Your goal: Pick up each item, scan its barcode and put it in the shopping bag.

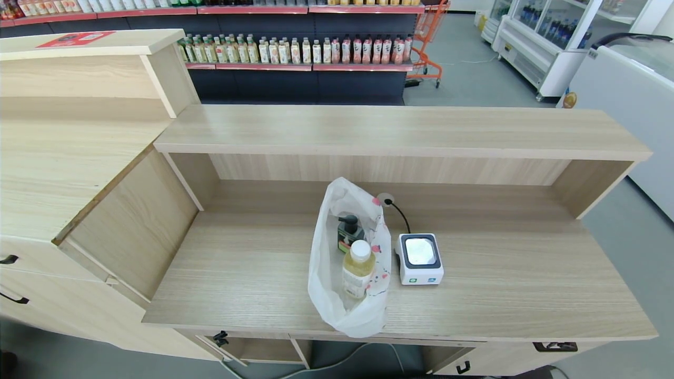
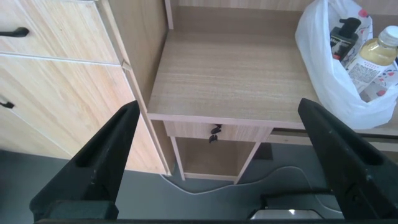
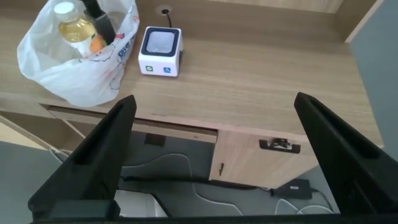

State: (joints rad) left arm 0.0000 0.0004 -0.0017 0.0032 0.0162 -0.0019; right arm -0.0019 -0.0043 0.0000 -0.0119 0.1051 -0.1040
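I see the left gripper point(image 2: 217, 107) and the right gripper point(image 3: 216, 99) with jaws spread wide and nothing between them, both hanging off the front edge of the desk point(image 1: 526, 295). At the middle of that edge sits the shopping bag point(image 1: 329, 295), holding a yellow drink bottle point(image 1: 358, 268) and a dark pump bottle point(image 1: 349, 232). The scanner point(image 1: 419, 258) stands just beside it on the right.
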